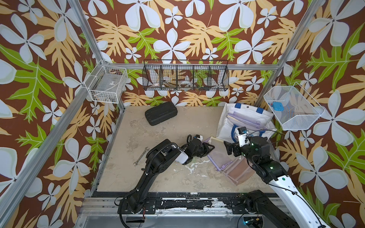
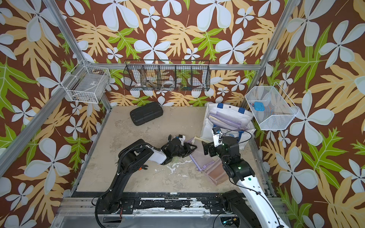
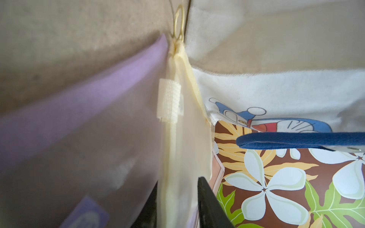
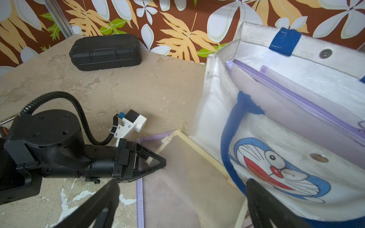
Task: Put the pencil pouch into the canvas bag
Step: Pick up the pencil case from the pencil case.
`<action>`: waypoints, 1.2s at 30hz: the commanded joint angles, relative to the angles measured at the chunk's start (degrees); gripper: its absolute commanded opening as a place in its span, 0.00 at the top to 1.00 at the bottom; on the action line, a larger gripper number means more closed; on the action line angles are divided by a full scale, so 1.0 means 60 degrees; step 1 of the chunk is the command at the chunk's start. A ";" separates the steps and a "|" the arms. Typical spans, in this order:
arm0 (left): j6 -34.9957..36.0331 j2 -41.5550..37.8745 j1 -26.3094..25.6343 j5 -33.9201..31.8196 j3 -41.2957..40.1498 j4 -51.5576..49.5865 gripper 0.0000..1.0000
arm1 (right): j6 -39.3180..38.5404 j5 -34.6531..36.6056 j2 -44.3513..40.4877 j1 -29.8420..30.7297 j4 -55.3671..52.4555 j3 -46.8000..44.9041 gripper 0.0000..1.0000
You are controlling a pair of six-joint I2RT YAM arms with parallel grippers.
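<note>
My left gripper (image 4: 161,162) is narrow around the edge of the pencil pouch (image 4: 193,158). I cannot tell if it pinches yet. The pouch lies flat on the worktop (image 4: 138,88), just beside the canvas bag (image 4: 213,110). My right gripper (image 1: 227,148) is wide and holds nothing. I should squeeze the cream edge firmly, lift, then slide the pouch in corner first. The bag shows a blue cat face (image 4: 276,167) but no words. The pouch's white tag (image 3: 169,100) is too tiny to read.
</note>
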 commanded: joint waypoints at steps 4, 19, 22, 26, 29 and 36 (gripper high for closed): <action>0.0208 -0.0058 0.0147 0.0015 -0.0004 0.0340 0.84 | 0.0154 -0.0116 0.0125 0.0000 0.0440 -0.0035 0.00; 0.5072 -0.4688 0.0630 0.0678 -0.2488 -0.2981 1.00 | 0.0308 -0.1391 0.0293 0.0000 0.0571 0.0325 0.00; 0.7276 -0.6339 0.0663 0.0660 -0.2615 -0.4821 1.00 | 0.0220 -0.2265 0.0415 0.0001 0.0753 0.0588 0.00; 0.9560 -0.8809 0.0663 -0.0111 -0.2147 -0.8070 1.00 | -0.0101 -0.4057 0.0667 0.0000 0.1426 0.0959 0.00; 1.0631 -1.0522 0.0663 -0.0577 -0.2135 -0.9220 1.00 | -0.0269 -0.6226 0.1158 -0.0003 0.2138 0.1276 0.00; 1.2580 -1.4036 0.0671 0.0704 -0.3478 -0.9094 1.00 | -0.1203 -0.8439 0.1852 0.0429 0.2046 0.1826 0.01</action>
